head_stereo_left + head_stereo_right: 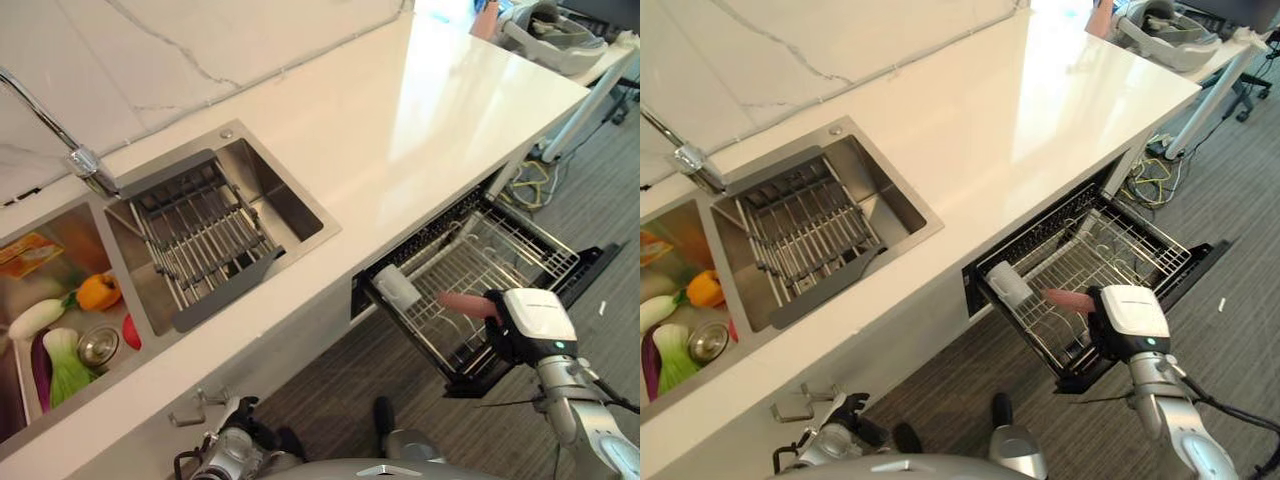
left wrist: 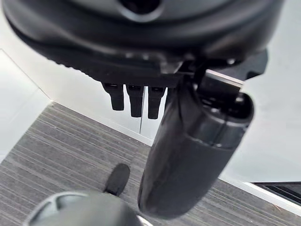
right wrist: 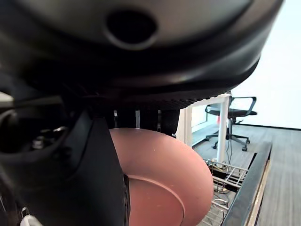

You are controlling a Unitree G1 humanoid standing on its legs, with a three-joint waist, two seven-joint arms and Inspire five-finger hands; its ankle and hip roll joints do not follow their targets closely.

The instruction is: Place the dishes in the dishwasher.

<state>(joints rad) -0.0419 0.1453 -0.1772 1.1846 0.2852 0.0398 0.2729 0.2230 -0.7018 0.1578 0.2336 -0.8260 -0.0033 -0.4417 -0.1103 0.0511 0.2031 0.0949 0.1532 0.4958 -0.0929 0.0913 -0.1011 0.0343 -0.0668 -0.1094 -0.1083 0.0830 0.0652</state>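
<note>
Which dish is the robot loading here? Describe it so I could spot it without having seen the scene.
Start at the white counter, then drop to the pulled-out dishwasher rack beneath its front edge. Above the rack's near side, the right hand grips a pink plate; the only other item, a white cup, lies in the rack's corner.

Pink plate (image 3: 164, 183); white countertop (image 1: 400, 130); steel sink (image 1: 290, 205); orange pepper (image 1: 97, 291); grey striped floor (image 1: 590, 200).

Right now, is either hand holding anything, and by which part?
The right hand holds a pink plate by its rim, fingers and thumb pinching the edge, over the dishwasher rack. The left hand holds nothing.
</note>
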